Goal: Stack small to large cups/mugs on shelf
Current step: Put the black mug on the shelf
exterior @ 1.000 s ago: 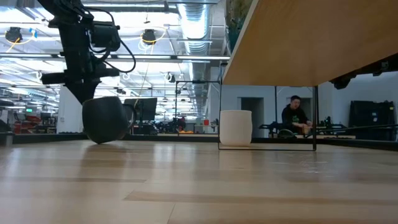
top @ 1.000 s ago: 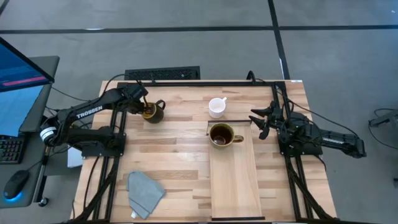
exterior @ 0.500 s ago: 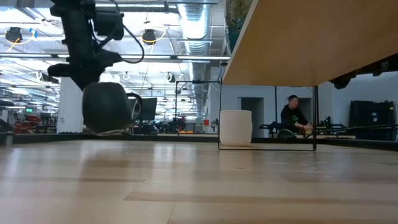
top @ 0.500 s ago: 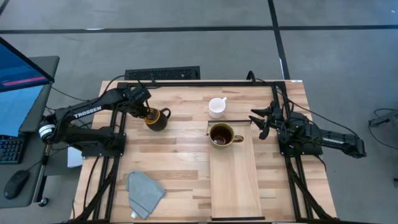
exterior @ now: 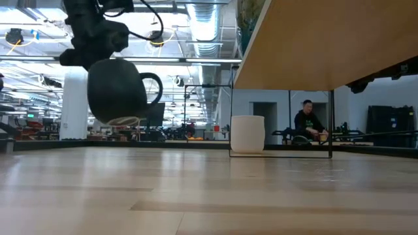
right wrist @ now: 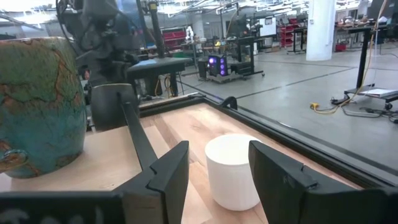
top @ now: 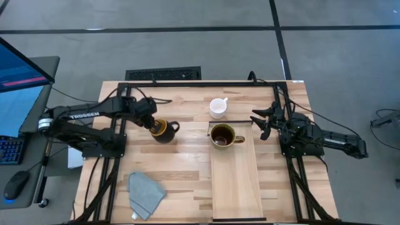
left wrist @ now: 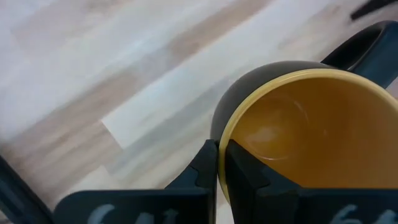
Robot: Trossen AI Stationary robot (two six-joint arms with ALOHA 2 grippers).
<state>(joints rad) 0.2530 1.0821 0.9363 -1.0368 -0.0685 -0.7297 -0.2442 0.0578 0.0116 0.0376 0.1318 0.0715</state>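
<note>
Left gripper pinched on the rim of the yellow mug, one finger inside, one outside, as the left wrist view shows. The mug hangs clear of the table, tipped a little, handle toward the shelf side; the low view shows daylight under its base. It sits over the left-centre of the table, between the left arm's base and the shelf, well apart from both other mugs. The brown mug stands upright on the far end of the shelf, handle pointing to the right arm. The white mug stands on the table just beyond that shelf end, near the brown mug but apart from it. Right gripper waits beside the shelf's far right corner, fingers spread, nothing between them; its wrist view looks straight at the white mug. Grey cloth lies at the near left, out of the way. Step in hand, as I read it: carrying the yellow mug toward the brown one for nesting. Next move calls for more travel toward the shelf, enough height to clear the brown rim, levelling the mug, then centring before lowering. Risk: the rim pinch is thin and the mug could swing or slip. Whether yellow fits inside brown cannot be told from here.
</note>
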